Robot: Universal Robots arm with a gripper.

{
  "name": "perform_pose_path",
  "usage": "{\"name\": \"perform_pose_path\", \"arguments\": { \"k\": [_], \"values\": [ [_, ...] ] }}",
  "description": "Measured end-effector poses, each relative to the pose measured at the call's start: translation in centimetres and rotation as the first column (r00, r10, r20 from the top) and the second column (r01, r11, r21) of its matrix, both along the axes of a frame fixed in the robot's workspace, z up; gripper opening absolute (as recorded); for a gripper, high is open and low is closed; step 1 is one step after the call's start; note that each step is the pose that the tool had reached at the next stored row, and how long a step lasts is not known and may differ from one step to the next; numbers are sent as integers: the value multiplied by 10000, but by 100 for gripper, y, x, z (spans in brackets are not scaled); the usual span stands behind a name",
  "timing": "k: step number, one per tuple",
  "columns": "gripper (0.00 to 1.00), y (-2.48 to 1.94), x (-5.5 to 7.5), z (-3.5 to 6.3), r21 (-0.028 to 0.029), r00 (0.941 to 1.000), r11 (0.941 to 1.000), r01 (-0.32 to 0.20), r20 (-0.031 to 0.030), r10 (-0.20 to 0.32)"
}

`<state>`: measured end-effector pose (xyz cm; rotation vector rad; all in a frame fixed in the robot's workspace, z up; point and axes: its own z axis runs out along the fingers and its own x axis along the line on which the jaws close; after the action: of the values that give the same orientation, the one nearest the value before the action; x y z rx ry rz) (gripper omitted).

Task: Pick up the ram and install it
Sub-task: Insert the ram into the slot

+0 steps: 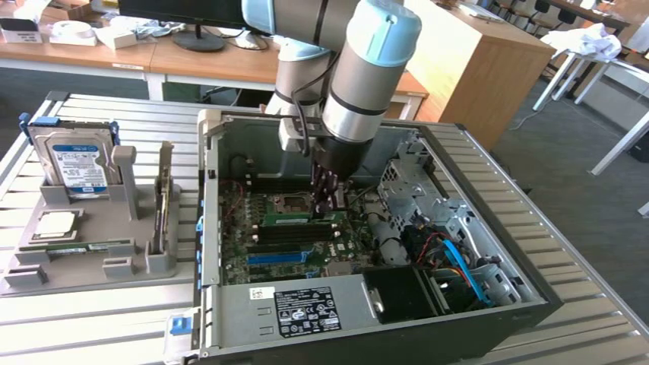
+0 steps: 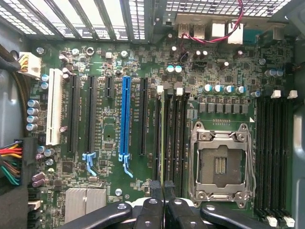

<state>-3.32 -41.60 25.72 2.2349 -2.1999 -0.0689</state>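
tool point(image 2: 163, 188) grips thin green ram point(image 2: 164, 138)

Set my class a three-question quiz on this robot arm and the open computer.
1. True or false: the processor socket on the motherboard has a chip seated in it.
2. What colour is the long slot that stands between black ones? A red, B blue, C yellow.
3. In a few words: where is the hand, and what does it hold?

Key: 1 false, the socket is empty. 2 B. 3 Inside the open computer case, shut on the ram, low over the motherboard beside the socket.
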Motion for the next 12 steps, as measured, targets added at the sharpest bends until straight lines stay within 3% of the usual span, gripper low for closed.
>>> {"name": "perform_pose_path", "arguments": {
  "k": [12],
  "values": [
    [12,0,0,-42,2,10000,10000,88,0,-88]
  ]
}}
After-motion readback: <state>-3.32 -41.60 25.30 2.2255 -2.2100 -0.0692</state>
